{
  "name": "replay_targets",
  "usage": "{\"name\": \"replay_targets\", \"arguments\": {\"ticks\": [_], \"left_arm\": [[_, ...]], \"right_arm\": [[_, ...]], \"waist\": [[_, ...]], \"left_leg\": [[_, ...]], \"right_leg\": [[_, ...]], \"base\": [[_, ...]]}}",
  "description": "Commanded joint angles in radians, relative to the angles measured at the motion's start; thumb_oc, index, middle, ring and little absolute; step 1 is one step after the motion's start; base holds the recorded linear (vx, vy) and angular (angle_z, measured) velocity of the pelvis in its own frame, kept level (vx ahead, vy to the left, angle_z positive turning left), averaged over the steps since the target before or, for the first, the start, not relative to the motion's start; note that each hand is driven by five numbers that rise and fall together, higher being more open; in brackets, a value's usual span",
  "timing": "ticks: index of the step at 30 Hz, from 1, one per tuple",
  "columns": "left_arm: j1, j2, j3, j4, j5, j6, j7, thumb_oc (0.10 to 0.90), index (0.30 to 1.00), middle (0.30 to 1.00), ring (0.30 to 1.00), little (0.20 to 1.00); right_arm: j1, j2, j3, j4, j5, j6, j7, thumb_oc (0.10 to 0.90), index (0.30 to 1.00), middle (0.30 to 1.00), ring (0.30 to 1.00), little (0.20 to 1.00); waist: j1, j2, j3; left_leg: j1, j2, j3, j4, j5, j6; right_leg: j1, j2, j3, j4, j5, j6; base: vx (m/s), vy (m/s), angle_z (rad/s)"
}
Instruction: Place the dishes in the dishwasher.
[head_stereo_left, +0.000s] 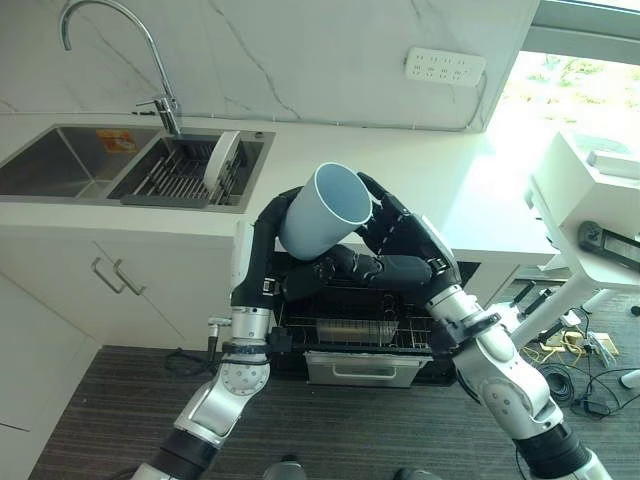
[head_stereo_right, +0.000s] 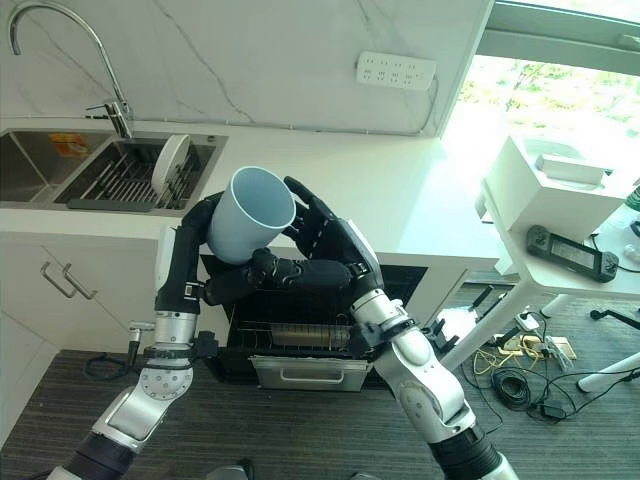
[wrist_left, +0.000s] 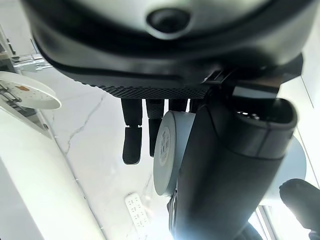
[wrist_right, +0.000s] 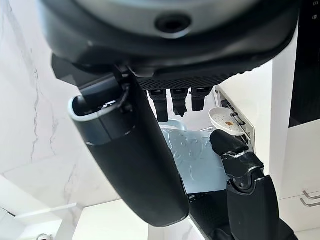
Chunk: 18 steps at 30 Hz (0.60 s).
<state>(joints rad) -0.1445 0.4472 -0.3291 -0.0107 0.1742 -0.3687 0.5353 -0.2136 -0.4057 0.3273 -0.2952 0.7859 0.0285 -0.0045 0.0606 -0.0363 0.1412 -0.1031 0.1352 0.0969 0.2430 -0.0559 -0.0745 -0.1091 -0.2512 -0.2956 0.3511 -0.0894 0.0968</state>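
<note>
One hand clasps one pale blue cup (head_stereo_left: 327, 211): left hand (head_stereo_left: 318, 274) curled under, right hand (head_stereo_left: 395, 232) open beside. It sits tilted above the open dishwasher rack (head_stereo_left: 352, 322), clear of the counter edge (head_stereo_left: 120, 214). One white plate (head_stereo_left: 221, 161) stands in the sink (head_stereo_left: 70, 160).

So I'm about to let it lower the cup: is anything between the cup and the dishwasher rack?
Nothing visible blocks it. The light blue cup is held in the left hand, with the right hand open beside it, directly above the open dishwasher rack, which looks mostly bare.
</note>
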Motion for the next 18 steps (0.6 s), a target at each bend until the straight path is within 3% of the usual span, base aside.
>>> {"name": "replay_targets", "arguments": {"ticks": [1,10,18], "left_arm": [[-0.146,0.002,-0.078,-0.102,0.027,-0.075,-0.031,0.400,0.300,0.300,0.300,0.300],[-0.162,-0.006,-0.108,-0.107,0.026,-0.070,-0.044,0.400,0.300,0.300,0.300,0.300],[-0.174,-0.007,-0.120,-0.111,0.032,-0.057,-0.038,0.400,0.300,0.300,0.300,0.300]], "right_arm": [[-0.209,0.058,-0.030,-0.075,-0.017,-0.127,-0.001,0.800,0.900,0.900,0.900,0.900],[-0.239,0.065,-0.010,-0.061,-0.057,-0.129,-0.052,0.800,0.900,0.900,0.900,0.900],[-0.257,0.068,-0.004,-0.064,-0.168,-0.119,-0.136,0.800,0.900,0.900,0.900,0.900]], "waist": [[0.006,-0.009,-0.058],[0.009,-0.009,-0.059],[0.008,-0.006,-0.058]], "left_leg": [[0.068,-0.010,-0.016,0.057,-0.189,0.032],[0.069,-0.013,-0.020,0.057,-0.190,0.034],[0.069,-0.014,-0.020,0.057,-0.192,0.036]], "right_leg": [[0.045,-0.023,-0.002,-0.051,-0.012,0.076],[0.049,-0.024,-0.004,-0.051,-0.014,0.076],[0.049,-0.024,-0.001,-0.051,-0.016,0.076]], "base": [[0.00,0.000,0.00],[-0.01,0.002,0.04],[0.00,0.000,0.00]]}}
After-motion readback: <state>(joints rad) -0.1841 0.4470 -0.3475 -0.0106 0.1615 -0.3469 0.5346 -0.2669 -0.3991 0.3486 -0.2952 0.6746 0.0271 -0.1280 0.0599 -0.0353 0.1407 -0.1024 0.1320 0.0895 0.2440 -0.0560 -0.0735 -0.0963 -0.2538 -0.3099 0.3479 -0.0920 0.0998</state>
